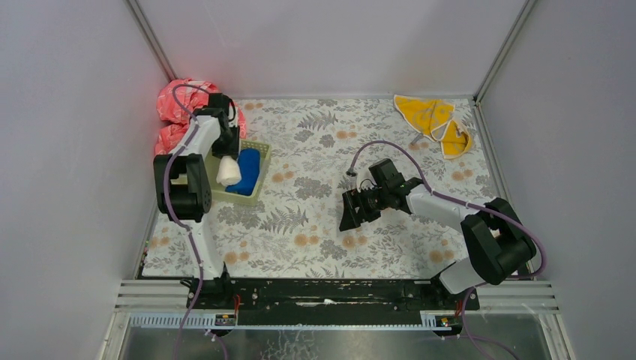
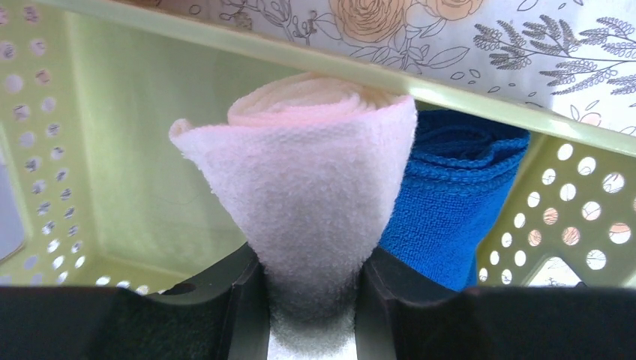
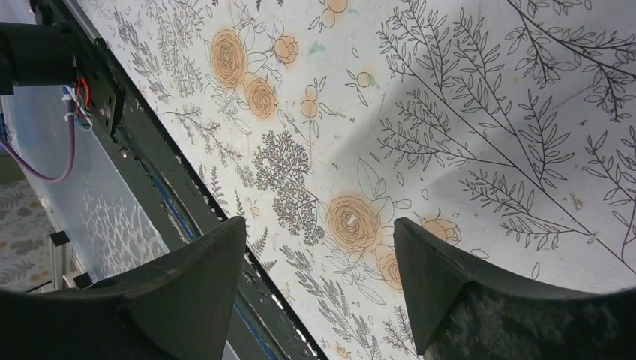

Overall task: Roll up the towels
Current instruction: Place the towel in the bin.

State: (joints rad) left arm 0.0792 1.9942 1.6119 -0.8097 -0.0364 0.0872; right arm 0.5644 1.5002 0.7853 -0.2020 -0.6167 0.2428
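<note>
Our left end effector (image 2: 311, 300) is pinching the rolled cream-white towel (image 2: 307, 172) down inside the green basket (image 2: 135, 150), beside the rolled blue towel (image 2: 457, 195), likely to stow it, while our right end effector (image 3: 319, 232) is hovering spread, free for the crumpled yellow-orange towel (image 1: 435, 120) lying far right.

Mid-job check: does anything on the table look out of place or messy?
The yellow towel lies crumpled and unrolled in the far right corner, far from the green basket, where the blue towel sits rolled and the left gripper pinches the rolled cream towel. A pink-red cloth is bunched in the far left corner.
</note>
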